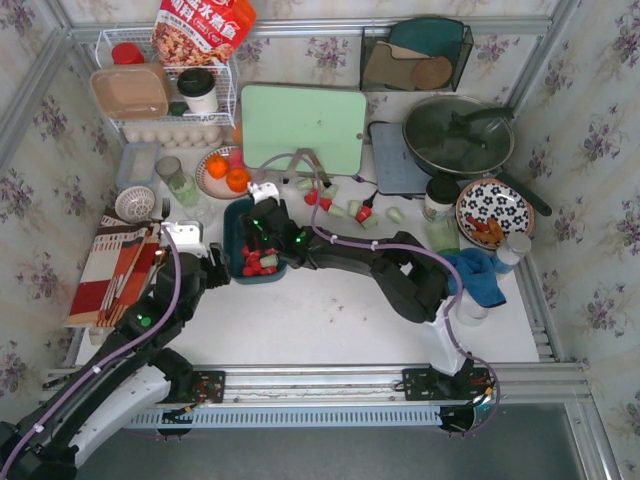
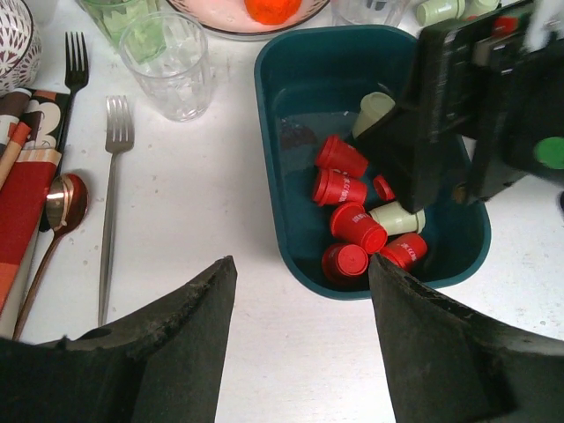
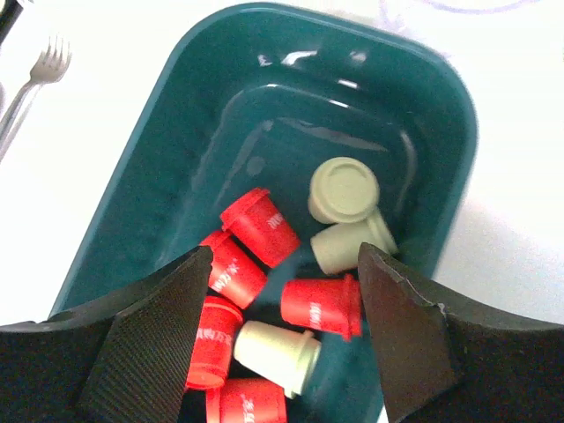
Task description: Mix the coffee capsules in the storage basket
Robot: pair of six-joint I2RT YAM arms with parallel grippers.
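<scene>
The dark teal storage basket (image 1: 231,232) sits left of the table's centre. It holds several red coffee capsules (image 1: 257,264) and a few mint ones. My right gripper (image 1: 264,226) hangs open over the basket. In the right wrist view its jaws (image 3: 284,264) spread above red capsules (image 3: 264,226) and mint capsules (image 3: 344,189) inside the basket (image 3: 159,106). My left gripper (image 1: 215,268) is open and empty beside the basket's near left corner. In the left wrist view it (image 2: 302,273) is above bare table just short of the basket (image 2: 264,106). Loose red (image 1: 363,213) and mint (image 1: 396,215) capsules lie right of the basket.
A plate with oranges (image 1: 225,172) and drinking glasses (image 1: 183,186) stand behind the basket. Forks and a spoon (image 2: 110,176) lie to its left, on and beside a striped mat (image 1: 115,270). A green cutting board (image 1: 303,125), a pan (image 1: 458,135), a patterned bowl (image 1: 493,210) and a blue cloth (image 1: 480,275) lie behind and to the right.
</scene>
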